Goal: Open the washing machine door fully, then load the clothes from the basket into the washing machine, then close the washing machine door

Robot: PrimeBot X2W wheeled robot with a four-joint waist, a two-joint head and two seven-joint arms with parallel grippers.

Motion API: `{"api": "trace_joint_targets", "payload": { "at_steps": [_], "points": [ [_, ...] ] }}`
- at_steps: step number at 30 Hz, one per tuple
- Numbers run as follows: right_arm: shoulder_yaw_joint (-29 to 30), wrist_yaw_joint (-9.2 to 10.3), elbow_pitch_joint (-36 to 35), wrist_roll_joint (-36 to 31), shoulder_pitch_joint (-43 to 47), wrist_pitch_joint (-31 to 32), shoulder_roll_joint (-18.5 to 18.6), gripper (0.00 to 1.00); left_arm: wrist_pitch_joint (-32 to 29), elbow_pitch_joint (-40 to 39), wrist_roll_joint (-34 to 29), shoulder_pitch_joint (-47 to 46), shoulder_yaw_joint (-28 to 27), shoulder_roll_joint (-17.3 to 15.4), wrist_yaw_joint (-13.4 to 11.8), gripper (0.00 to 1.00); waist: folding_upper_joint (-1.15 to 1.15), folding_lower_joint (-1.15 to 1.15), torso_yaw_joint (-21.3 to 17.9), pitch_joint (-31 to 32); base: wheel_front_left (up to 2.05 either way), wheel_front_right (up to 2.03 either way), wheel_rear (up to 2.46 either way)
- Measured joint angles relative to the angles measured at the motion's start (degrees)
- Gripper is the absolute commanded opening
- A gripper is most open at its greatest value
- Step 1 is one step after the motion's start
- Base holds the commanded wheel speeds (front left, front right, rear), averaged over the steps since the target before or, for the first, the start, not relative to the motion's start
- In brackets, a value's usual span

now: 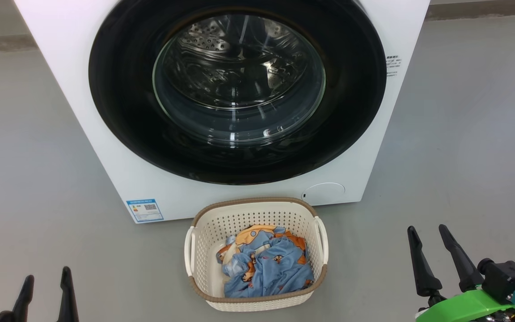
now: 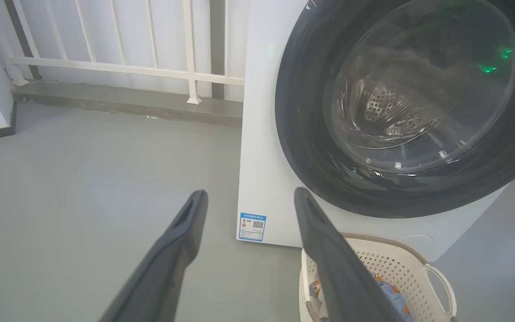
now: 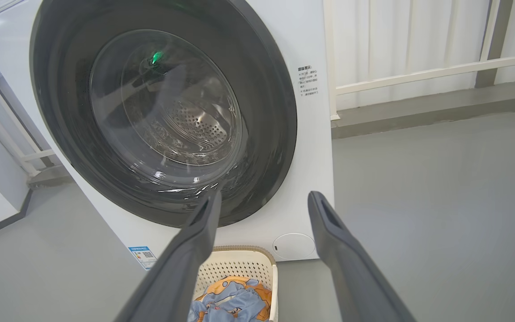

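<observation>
Washing machine door (image 1: 123, 112) stands slightly ajar on the white washing machine (image 1: 172, 201) at far centre. Just before it on the grey floor (image 1: 38, 179) stands the basket (image 1: 257, 210) holding the clothes (image 1: 268, 264). Left gripper (image 1: 47, 273), near left, and right gripper (image 1: 427, 228), near right, have fingers spread, grasping nothing.

Grey floor (image 1: 29, 156) with washing machine (image 1: 159, 197) and basket (image 1: 257, 219) (just in front).

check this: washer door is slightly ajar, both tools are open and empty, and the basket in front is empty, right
Not empty: the head view shows the clothes heaped in the basket. The rest holds: the washing machine door is slightly ajar, and the left tool and right tool are open and empty.
</observation>
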State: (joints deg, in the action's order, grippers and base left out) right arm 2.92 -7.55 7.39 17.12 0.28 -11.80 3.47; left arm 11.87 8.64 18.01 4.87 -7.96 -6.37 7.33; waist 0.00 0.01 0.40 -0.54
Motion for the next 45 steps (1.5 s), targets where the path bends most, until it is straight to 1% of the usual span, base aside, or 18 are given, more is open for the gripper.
{"api": "trace_joint_targets", "payload": {
  "at_steps": [16,38,45],
  "points": [
    [0.86,0.0,-1.01,-10.54,0.04,-2.5,-0.14,1.0,2.35,-0.92,-9.81,1.09,0.08,-0.85,0.08,1.0,0.0,0.0,-0.26,0.03,0.0,0.0,0.0],
    [1.66,0.0,-0.46,-10.48,1.18,-2.5,-0.56,1.0,2.36,-0.86,-9.82,1.09,-0.09,-0.45,0.07,1.0,0.0,0.0,-0.4,0.12,0.0,0.0,-0.01],
    [1.59,0.0,-0.31,-10.48,1.19,-2.5,-0.81,1.0,2.36,-0.88,-10.16,1.09,-0.85,-0.02,0.07,1.0,0.0,0.0,-0.51,0.16,0.38,0.38,-0.76]
  ]
}}
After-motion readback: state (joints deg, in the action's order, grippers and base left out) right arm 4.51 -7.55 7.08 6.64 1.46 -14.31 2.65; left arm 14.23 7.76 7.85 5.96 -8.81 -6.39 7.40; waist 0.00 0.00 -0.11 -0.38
